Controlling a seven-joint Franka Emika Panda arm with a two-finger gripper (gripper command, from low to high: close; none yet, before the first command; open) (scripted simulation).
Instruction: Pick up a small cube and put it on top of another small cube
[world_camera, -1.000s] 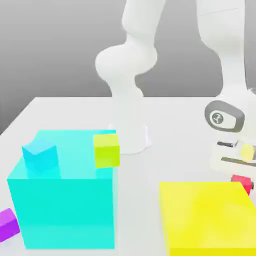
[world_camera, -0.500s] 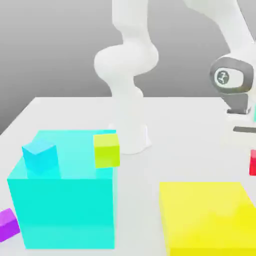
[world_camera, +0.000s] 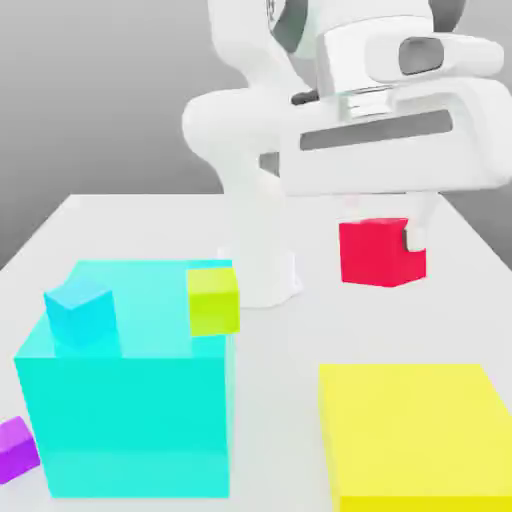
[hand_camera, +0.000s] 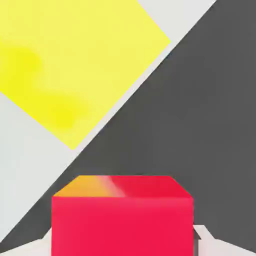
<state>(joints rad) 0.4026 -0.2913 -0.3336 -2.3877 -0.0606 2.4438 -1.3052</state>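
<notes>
One arm (world_camera: 330, 130) hangs level above the table (world_camera: 130, 225), jaws clamping the red cube (world_camera: 378, 252).

Glossy white rounded arm (world_camera: 250, 130); grey slot and dark oval inset on hand.

The red cube (hand_camera: 122, 220) sits close to the camera, clamped between the pale fingertips (hand_camera: 209, 240). Beyond it, the big yellow block (hand_camera: 70, 60) rests on the light worktop (hand_camera: 25, 150).
</notes>
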